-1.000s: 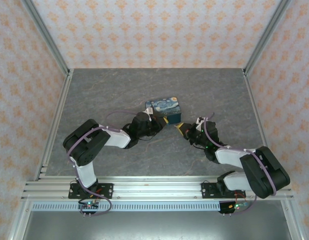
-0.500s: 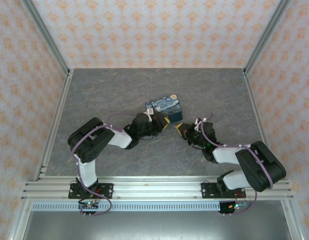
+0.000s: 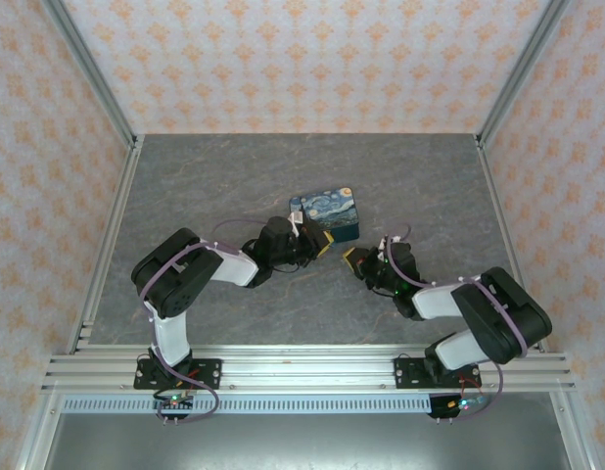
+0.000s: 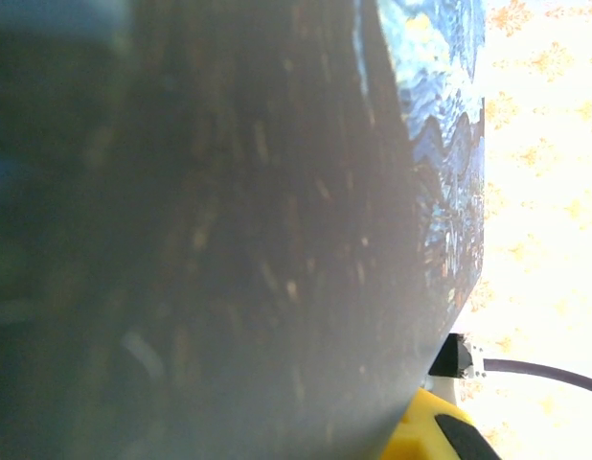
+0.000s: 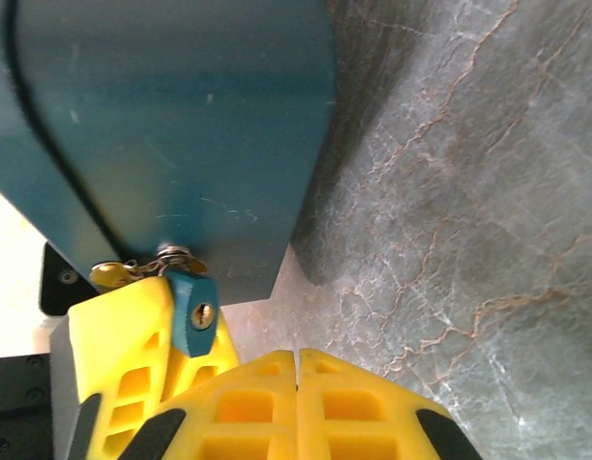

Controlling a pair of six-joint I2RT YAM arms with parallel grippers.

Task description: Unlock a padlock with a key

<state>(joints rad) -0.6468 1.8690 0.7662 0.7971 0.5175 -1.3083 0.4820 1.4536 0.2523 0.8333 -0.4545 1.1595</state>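
Marbled table [image 3: 185,186] bears the tin [image 3: 325,211], hiding how left tool [image 3: 315,243] stands; right tool [image 5: 298,359] pressed together.

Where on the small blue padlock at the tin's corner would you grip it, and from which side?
Probably the blue body of the padlock, pinched across its sides, coming from the side of the left gripper. Its keyhole end faces the shut right gripper, so that end should stay uncovered. The shackle end is tucked against the tin.
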